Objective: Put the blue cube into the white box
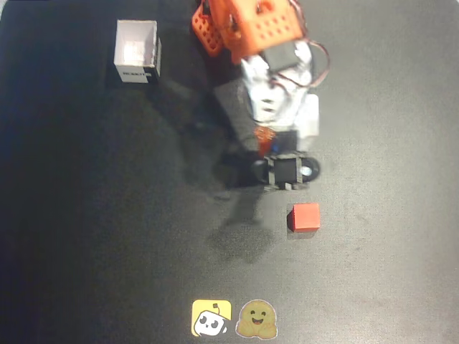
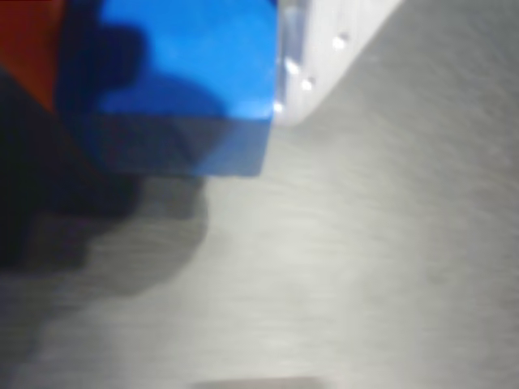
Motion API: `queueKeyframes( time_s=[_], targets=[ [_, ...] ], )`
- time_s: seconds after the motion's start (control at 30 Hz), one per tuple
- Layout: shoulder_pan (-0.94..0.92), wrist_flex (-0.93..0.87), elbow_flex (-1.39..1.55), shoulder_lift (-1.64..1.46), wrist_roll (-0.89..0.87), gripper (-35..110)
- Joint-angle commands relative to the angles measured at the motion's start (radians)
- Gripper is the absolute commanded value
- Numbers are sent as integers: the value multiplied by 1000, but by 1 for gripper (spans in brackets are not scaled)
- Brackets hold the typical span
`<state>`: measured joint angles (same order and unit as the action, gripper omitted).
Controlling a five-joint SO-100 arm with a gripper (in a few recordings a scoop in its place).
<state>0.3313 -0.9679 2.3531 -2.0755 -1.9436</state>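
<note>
Gripping the blue cube (image 2: 174,81) between closed jaws, we have it pressed against the white finger (image 2: 324,49) of our gripper (image 1: 285,172). Carrying remains: the white box (image 1: 136,51) sits well apart from the jaws, while the red cube (image 1: 305,216) lies just beside them.

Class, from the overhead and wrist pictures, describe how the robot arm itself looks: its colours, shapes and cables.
Overhead, the arm has bright orange perforated plastic shells at its base, white printed links farther along, black block-shaped motors, and thin red wires looping beside the white part. Its hand is a dark, boxy piece.
</note>
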Motion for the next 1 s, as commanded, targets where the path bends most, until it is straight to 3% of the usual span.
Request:
queueKeyframes(
  time_s=[0.0, 0.23, 0.6, 0.97],
  targets=[
    [-57, -71, -46, -97, 58, 0],
    [-247, -233, -48, -262, 207, 0],
    [-724, -460, -74, -483, 545, 0],
    [-1127, -515, -18, -581, 732, 0]
  ],
)
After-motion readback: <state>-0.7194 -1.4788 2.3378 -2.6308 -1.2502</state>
